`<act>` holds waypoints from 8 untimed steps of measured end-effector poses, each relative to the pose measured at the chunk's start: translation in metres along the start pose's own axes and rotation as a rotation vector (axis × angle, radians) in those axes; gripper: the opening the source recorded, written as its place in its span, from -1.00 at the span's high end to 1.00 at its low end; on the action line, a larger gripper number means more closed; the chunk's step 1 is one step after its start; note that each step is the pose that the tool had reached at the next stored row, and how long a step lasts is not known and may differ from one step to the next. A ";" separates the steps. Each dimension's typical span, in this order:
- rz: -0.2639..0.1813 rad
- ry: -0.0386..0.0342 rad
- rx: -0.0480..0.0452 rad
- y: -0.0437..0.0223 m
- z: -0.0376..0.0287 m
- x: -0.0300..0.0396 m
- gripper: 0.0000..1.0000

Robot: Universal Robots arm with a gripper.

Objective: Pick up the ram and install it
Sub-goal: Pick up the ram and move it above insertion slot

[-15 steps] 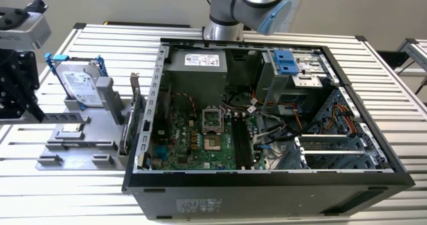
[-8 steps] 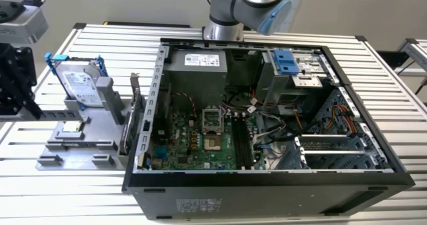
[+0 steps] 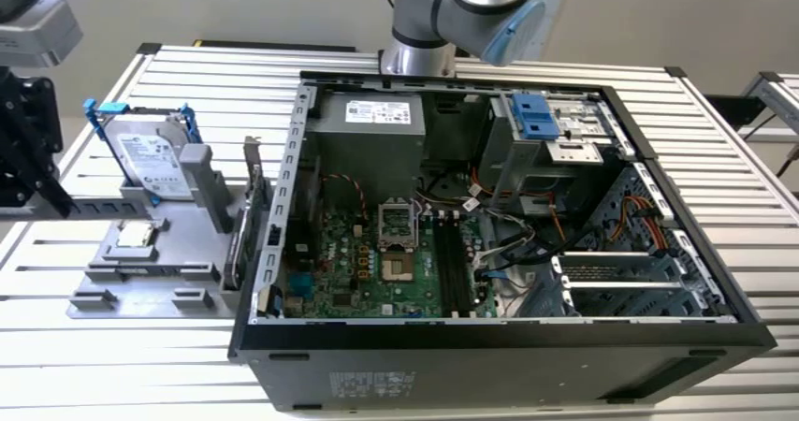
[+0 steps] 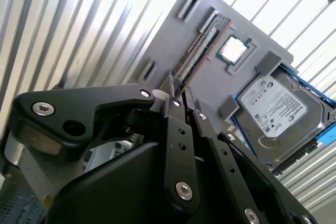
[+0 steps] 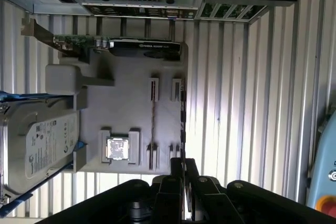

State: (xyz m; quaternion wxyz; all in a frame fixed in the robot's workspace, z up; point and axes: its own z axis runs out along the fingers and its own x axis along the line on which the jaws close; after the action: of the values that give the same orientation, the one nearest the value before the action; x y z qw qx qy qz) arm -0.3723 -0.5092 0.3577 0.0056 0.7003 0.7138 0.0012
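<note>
Clearly the pickup step is done: the claw hovers, closed on the ram, which it holds on edge, clear of the grey tray. Its fingers are shut, gripping that thin stick.

Ram end behind hand

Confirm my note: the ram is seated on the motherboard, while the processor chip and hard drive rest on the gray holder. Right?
Not quite. The ram is not on the motherboard; the second wrist view shows it held on edge in the claw, clear of the gray holder. The hard drive does rest on that holder.
</note>
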 end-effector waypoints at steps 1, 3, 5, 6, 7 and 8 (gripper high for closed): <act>0.000 0.0000 0.0000 0.0000 -0.0012 0.0000 1.00; 0.000 0.0001 -0.0001 0.0000 -0.0036 0.0000 1.00; 0.000 0.0001 -0.0002 0.0000 -0.0060 0.0000 1.00; 0.000 0.0000 -0.0001 0.0001 -0.0074 0.0000 1.00; 0.000 0.0001 -0.0001 0.0001 -0.0085 0.0000 1.00; 0.000 0.0001 -0.0001 0.0001 -0.0096 -0.0001 1.00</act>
State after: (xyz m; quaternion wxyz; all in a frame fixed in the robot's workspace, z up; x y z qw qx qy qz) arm -0.3723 -0.5092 0.3673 0.0057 0.7003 0.7138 0.0013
